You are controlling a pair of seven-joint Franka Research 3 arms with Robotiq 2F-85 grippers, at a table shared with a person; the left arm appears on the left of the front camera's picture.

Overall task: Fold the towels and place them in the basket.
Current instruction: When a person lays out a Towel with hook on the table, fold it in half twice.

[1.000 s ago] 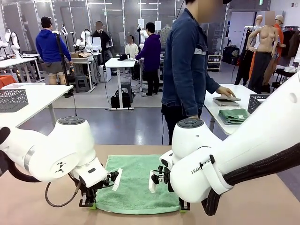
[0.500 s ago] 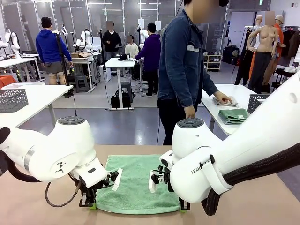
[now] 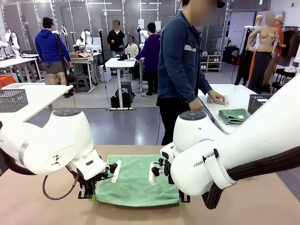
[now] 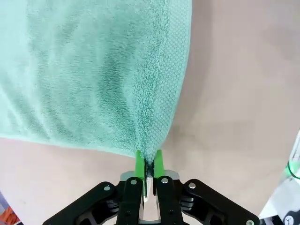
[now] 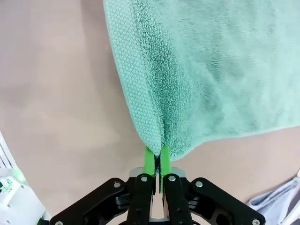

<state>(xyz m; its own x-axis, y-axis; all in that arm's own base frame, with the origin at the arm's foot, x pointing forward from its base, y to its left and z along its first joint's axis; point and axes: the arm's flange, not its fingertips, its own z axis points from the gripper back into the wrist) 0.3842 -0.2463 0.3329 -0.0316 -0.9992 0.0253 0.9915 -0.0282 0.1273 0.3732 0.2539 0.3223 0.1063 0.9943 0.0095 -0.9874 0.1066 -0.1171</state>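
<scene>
**Both near corners of the towel rise off the tabletop**

Since a second ago your two arms have lifted slightly. The near edge of the green towel point(image 3: 136, 180) now hangs just above the tabletop point(image 3: 37, 206) instead of lying flat, while its far part rests spread on the surface. Beyond the towel, the person point(image 3: 180, 70) has stepped sideways and reaches to a side table.

Your left claw point(image 4: 149, 157) is pinched tight on the towel's near left corner. Your right claw point(image 5: 157, 154) is pinched tight on its near right corner. Terry is bunched between the green pads point(image 4: 139, 163).

Expect light, soft, limp cloth that sags between the two grips. Holding the hemmed corners, as you do, should keep the edge straight for folding.
</scene>
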